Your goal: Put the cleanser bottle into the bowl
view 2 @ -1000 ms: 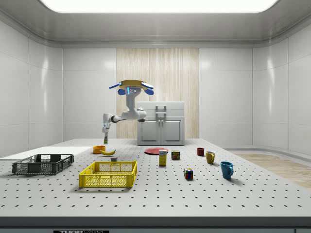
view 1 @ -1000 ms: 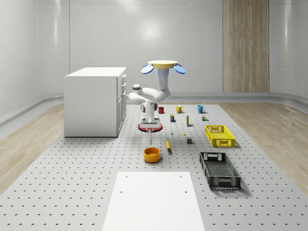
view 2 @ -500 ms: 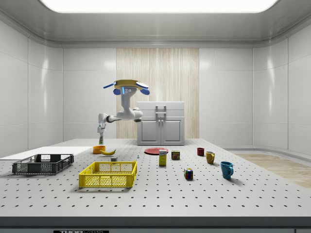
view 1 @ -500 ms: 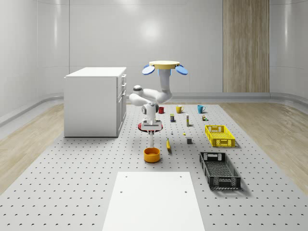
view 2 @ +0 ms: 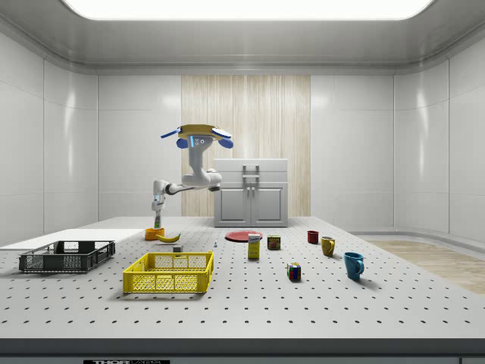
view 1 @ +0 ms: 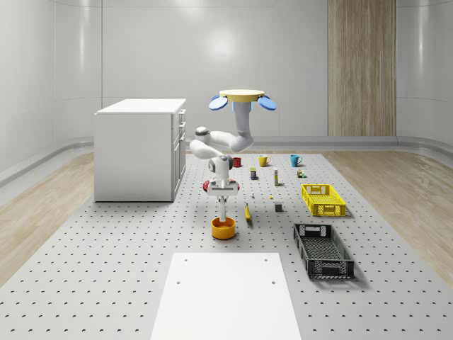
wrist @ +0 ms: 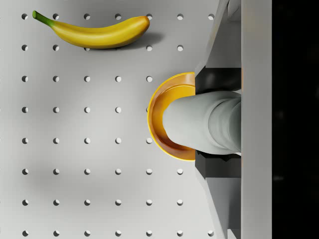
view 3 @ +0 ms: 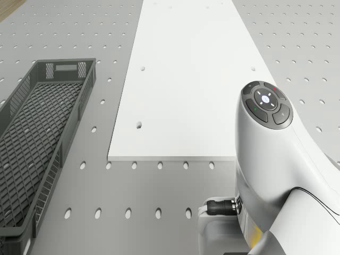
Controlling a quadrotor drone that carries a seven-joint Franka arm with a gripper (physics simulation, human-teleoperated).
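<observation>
1. Wrist view: the hand (wrist: 219,124) is clamped on the bottle (wrist: 202,124), which hangs upright over the orange bowl (wrist: 159,127).
2. Risk (my guess): the tall bottle topples out over the rim on release.
3. The drone (view 1: 241,97) hovers above the tabletop (view 1: 106,241), banana (wrist: 94,32) nearby.

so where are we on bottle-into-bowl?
Done: the cleanser bottle is picked up, clamped in the gripper. In hand: the drone hovers above the table with the arm lowering the bottle's end inside the rim of the orange bowl. Left: release, then retract.
</observation>
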